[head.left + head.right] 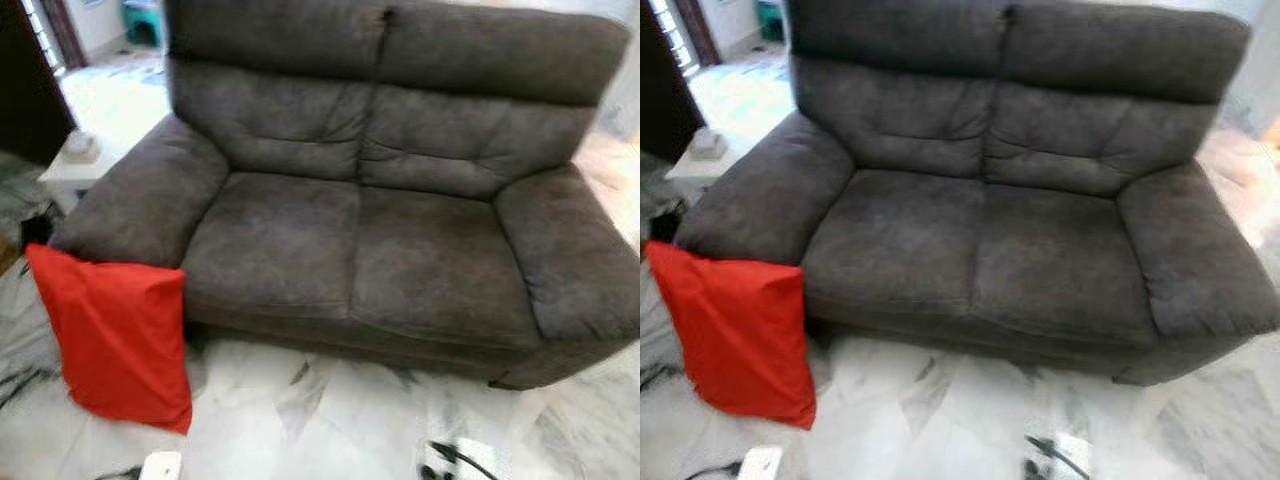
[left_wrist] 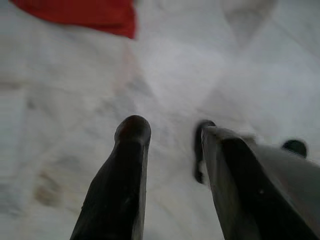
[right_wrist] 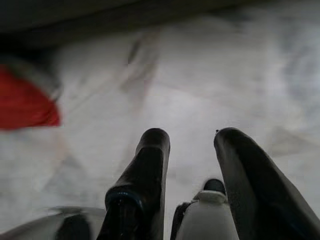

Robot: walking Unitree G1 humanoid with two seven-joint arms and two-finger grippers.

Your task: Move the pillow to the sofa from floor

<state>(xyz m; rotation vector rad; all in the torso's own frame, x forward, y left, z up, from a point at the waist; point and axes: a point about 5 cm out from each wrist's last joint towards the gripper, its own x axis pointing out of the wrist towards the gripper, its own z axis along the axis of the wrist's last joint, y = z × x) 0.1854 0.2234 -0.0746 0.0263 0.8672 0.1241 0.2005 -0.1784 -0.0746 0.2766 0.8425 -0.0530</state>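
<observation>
Left pincer (image 2: 172, 132) fingers apart above floor (image 2: 75, 100), red pillow (image 1: 115, 335) against sofa (image 1: 400, 240)

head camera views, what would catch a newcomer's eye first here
The bright red pillow stands out at once, propped upright on the white marble floor against the front of the sofa's arm on the robot's left. Behind it the big dark grey two-seat sofa spans most of the scene, its seat cushions bare.
</observation>
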